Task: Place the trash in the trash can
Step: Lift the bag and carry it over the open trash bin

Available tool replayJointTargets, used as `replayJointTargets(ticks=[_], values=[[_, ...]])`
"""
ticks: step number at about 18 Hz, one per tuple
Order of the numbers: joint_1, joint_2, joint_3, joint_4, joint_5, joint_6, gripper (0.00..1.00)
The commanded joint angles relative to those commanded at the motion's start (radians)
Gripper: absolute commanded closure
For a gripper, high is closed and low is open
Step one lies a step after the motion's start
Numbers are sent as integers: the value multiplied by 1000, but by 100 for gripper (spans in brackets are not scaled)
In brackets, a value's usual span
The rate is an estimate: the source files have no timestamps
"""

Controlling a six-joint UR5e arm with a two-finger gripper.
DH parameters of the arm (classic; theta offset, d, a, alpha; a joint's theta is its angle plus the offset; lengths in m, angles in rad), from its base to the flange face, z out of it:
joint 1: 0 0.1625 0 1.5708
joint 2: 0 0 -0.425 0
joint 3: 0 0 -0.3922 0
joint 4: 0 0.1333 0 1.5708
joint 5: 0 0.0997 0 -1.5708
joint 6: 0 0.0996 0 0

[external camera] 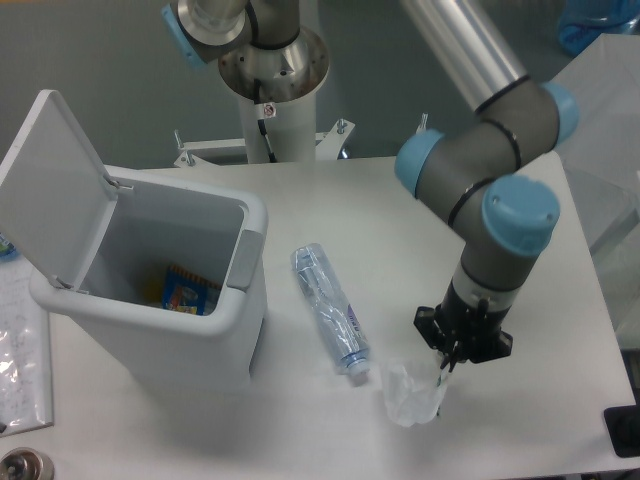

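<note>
The trash can (215, 345), a pale bin with its lid (50, 185) standing open, sits at the left of the table. A clear plastic bottle (330, 308) with a blue-printed label lies on its side to the right of the bin, cap toward the front. In front and to the right of the cap, a small clear plastic cup (408, 395) hangs tilted at the gripper (447, 368). The gripper points down and is shut on the cup's right edge. Its fingertips are visible below the wrist.
A colourful blue and yellow packet (186, 290) lies inside the bin. The arm's base column (272, 90) stands behind the table. A plastic sheet with paper (20, 360) lies off the table's left edge. A dark object (625, 430) sits at the front right corner.
</note>
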Motion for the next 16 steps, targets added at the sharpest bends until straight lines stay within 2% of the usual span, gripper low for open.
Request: replayJointTargets(ticks=[6,10,13,16], values=[[-14,98,-2,0,-175,-130,100],[-38,216,-8,3,-308,-236,100],[-48,307,-43,3,-385,-278,100],[-61,396,-119,3,-426,-276,100]])
